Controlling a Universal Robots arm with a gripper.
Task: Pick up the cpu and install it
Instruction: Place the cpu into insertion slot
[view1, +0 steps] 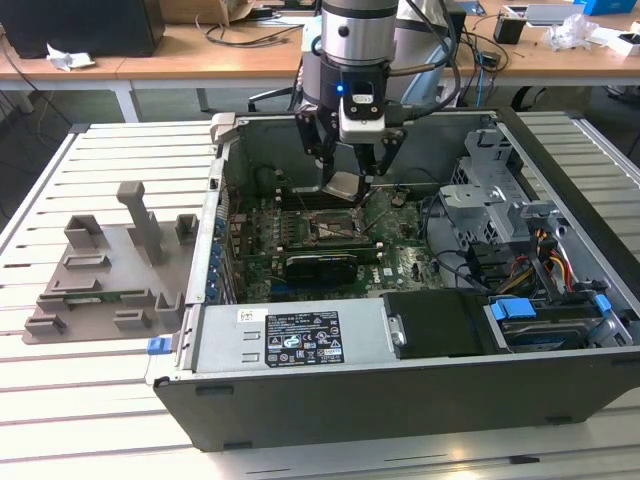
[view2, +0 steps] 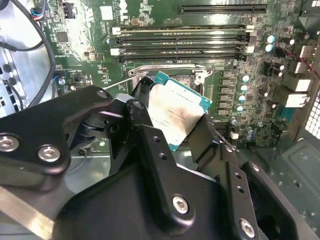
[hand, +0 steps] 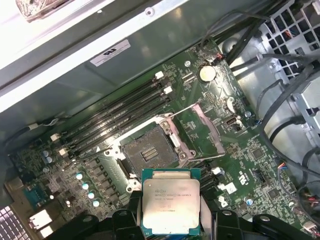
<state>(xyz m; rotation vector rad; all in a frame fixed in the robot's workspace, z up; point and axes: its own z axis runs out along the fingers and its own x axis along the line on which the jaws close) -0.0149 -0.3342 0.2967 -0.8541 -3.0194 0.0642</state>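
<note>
Cpu (hand: 171, 207), small flat square chip, shiny silver metal top, thin teal-green rim, clamped at two opposite edges by the black two-fingered tool (view1: 352, 170), held tilted just above the open square metal socket (hand: 150, 152), clear of it, green motherboard (hand: 250, 150) around the socket, all inside the open dark computer case (view1: 420, 400).

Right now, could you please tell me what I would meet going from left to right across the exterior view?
grey plastic tray → cpu, held in the gripper → silver drive cage
</note>
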